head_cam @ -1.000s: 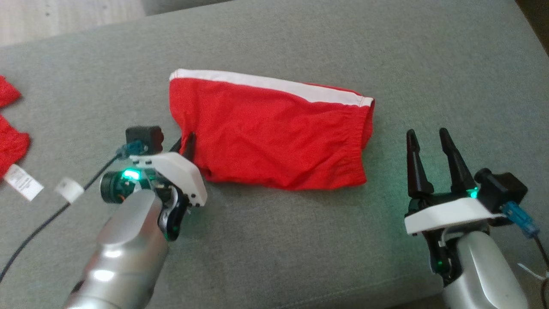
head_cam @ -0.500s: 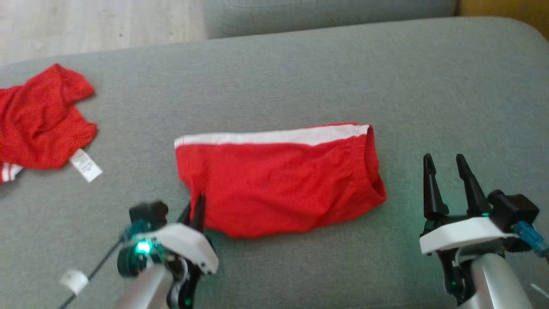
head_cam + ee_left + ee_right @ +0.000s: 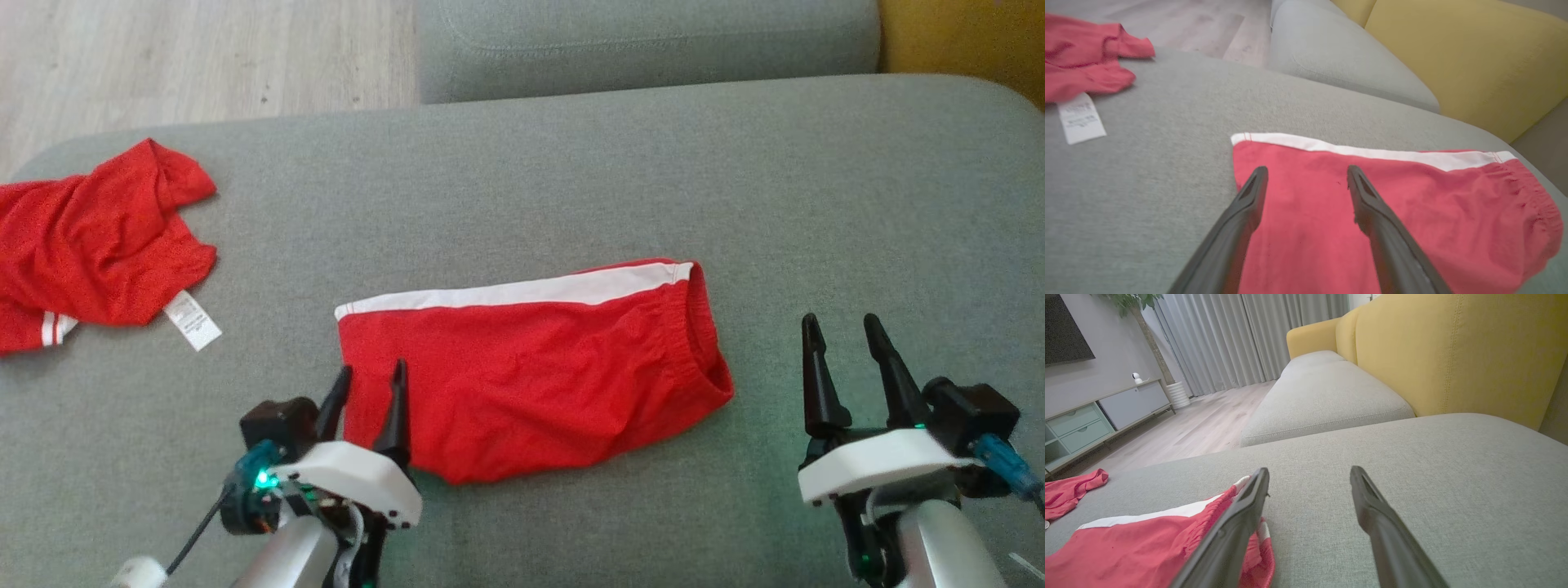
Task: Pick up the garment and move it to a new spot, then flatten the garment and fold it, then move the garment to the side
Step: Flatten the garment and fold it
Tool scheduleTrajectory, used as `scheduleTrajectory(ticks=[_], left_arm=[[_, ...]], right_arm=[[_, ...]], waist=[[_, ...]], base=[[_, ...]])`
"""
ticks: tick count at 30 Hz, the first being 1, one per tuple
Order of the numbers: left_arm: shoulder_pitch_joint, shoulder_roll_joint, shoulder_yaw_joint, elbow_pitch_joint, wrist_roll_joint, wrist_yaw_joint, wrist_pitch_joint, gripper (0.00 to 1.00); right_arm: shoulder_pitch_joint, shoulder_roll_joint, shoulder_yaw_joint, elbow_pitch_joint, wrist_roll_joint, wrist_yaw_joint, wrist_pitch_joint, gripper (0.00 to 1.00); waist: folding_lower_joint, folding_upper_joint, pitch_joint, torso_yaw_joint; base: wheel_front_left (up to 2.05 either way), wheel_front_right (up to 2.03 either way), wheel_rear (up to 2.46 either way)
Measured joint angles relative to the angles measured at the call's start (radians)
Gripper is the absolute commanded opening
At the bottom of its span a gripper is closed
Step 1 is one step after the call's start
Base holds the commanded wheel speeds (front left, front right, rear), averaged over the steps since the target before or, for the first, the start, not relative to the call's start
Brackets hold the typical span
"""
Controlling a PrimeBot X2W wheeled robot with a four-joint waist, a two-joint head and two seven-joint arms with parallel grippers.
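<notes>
The red shorts [image 3: 522, 376] look folded in half and fairly flat, so I judge the step in hand to be the last one: shifting them to the side of the sofa seat [image 3: 571, 180]. To do it well, take hold of every layer at once, not only the top one, or the fold will likely open as you pull. Pinch low at the left end, where your left gripper [image 3: 373, 367] stands. Consider bringing your right gripper [image 3: 839, 320] in to the gathered waistband [image 3: 702, 343] so both ends travel together without bunching. Lift only a little, since thin cloth like this probably sags and unfolds if carried high. Steer clear of the other red garment [image 3: 90, 245] and its white label [image 3: 193, 320] near the seat's left edge.

The shorts lie about midway along the seat, nearer your edge than the back edge, with the white stripe [image 3: 522, 290] towards the back. Your left gripper is spread open and empty at their left end. One finger is over the red cloth and the other is about on the end line. I cannot tell whether the tips touch the fabric. Your right gripper is also open and empty, near the waistband end but apart from it, over bare seat.
</notes>
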Motion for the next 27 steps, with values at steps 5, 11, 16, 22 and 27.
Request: scheduleTrajectory(ticks=[5,11,16,22,27], left_arm=[[0.019,0.031,0.013,-0.038,0.039,0.029,-0.069,1.0],[0.05,0.063,0.029,-0.098,0.066,0.055,-0.109,1.0],[0.096,0.075,0.03,-0.141,0.065,0.073,-0.111,1.0],[0.179,0.102,0.036,-0.195,0.065,0.094,-0.12,1.0],[0.213,0.121,0.048,-0.248,0.065,0.118,-0.121,1.0]], right_arm=[[0.004,0.0,-0.005,0.0,-0.009,0.0,0.017,1.0],[0.051,0.0,-0.016,-0.001,-0.009,0.0,0.033,1.0],[0.063,0.001,-0.021,-0.002,-0.009,0.0,0.049,1.0],[0.063,0.001,-0.02,-0.005,-0.008,0.0,0.062,1.0],[0.06,0.001,-0.007,-0.006,-0.008,0.0,0.096,1.0]], waist=[[0.0,0.0,-0.027,0.003],[-0.0001,0.0,-0.059,0.022],[0.0001,0.0,-0.072,0.052],[0.0,0.0,-0.081,0.086],[0.0001,0.0,-0.077,0.11]], base=[[0.0,0.0,0.0],[0.0,0.0,0.0],[0.0,0.0,0.0],[0.0,0.0,0.0],[0.0,0.0,0.0]])
